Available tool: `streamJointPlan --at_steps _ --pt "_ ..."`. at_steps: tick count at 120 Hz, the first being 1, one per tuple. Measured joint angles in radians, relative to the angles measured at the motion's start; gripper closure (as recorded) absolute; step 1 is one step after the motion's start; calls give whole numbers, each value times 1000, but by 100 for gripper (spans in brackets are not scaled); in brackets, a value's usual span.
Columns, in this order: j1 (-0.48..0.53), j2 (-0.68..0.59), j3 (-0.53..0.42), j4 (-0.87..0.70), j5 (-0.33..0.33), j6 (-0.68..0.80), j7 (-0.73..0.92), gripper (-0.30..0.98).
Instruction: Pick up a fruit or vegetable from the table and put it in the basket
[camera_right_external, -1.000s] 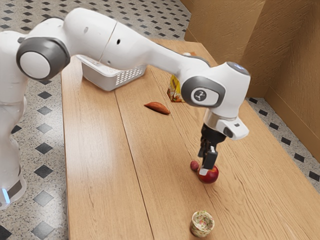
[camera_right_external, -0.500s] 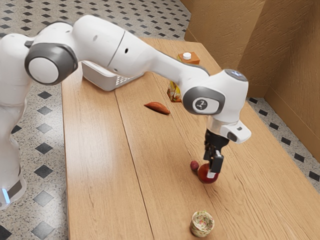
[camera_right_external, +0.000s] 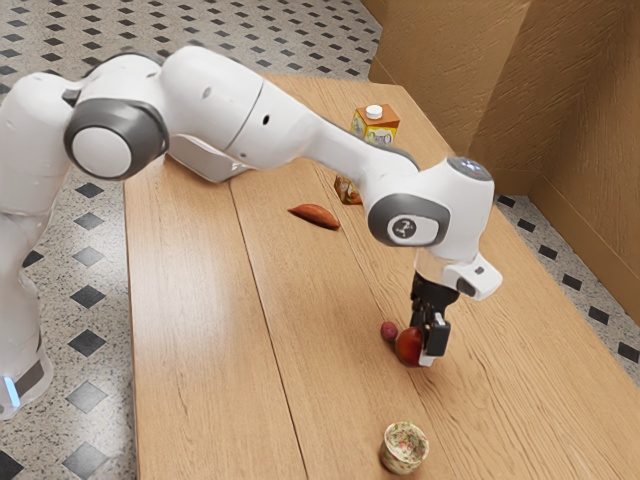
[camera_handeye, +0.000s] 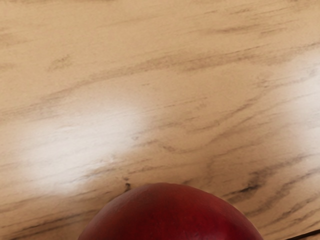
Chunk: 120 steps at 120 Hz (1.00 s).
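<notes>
- Well, the red apple (camera_right_external: 408, 345) sits on the worktop (camera_right_external: 200, 330), outside the basket, right at the end effector (camera_right_external: 423, 352).
- Whether the end effector is open, closed or gripping the apple, I cannot tell; it covers the apple's side toward the exterior view's right.
- In the wrist view the apple is cut off, with just a rounded red upper part in sight over the wood grain.
- Close beside the apple, toward the exterior view's left, is a small reddish round item (camera_right_external: 389, 331); its exact kind is hard to make out.
- A small speckled cup (camera_right_external: 404, 448) stands near the exterior view's lower edge, apart from the apple.
- Farther up the worktop lies a brownish-orange sweet potato (camera_right_external: 315, 215), roughly on the stretch between the apple and the basket.
- Behind the arm's forward part stands a carton (camera_right_external: 374, 126) with a white cap; the arm hides some of its middle.
- The light grey basket (camera_right_external: 205, 161) is near the far end, much of it hidden behind the arm, so its inside can't be read.
</notes>
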Motion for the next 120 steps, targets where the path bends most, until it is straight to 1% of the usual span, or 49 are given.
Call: streamJointPlan --at_steps 54,75,90,110,120 --pt "-1 16 8 0 0 6 -9 3" --pt "-2 16 8 0 -2 6 -12 19" --pt "-2 15 8 2 2 4 -14 23" --pt "-2 9 9 12 8 -8 -18 26" --pt "-1 0 22 54 11 -26 -20 29"
